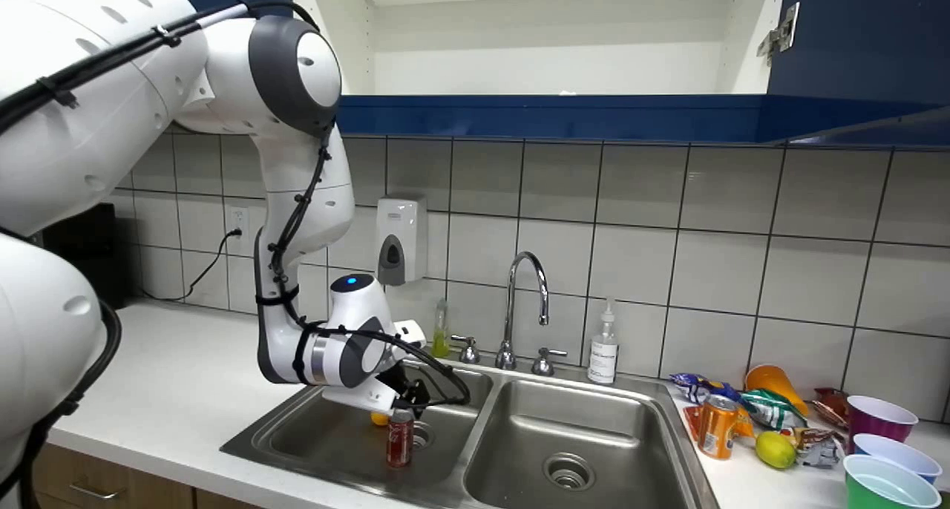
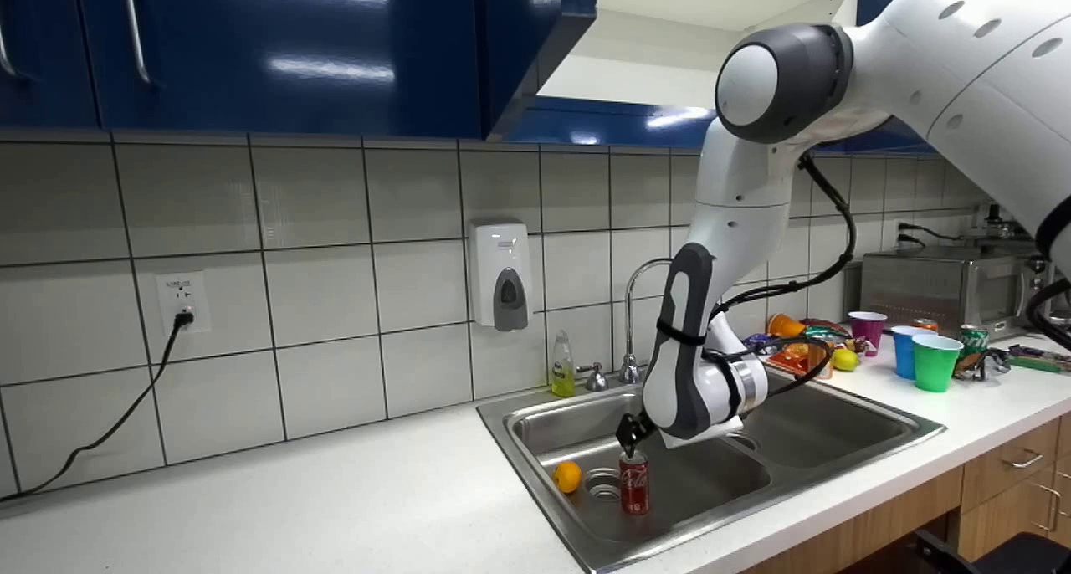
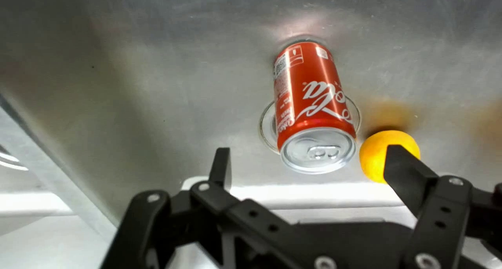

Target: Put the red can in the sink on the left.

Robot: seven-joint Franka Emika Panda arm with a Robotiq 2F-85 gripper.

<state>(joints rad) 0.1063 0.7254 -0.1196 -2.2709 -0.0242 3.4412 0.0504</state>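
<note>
The white Franka arm (image 1: 304,197) arches high, its wrist tilted low over the left brushed-steel sink (image 1: 319,438). The gripper (image 3: 309,152) has its fingers spread wide, holding nothing; just ahead of the gap, the slim, red, metal-topped Coca-Cola can (image 3: 313,92) stands upright on the sink's floor, beside the round drain (image 2: 600,484).

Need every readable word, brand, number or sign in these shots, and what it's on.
"Coca-Cola": red can; the wrist view shows only part of the script.
Too small or blurred to read: that can's fine print; markings on the wall dispenser, pump bottle, orange can and outlet plate.
I can read no other text.
</note>
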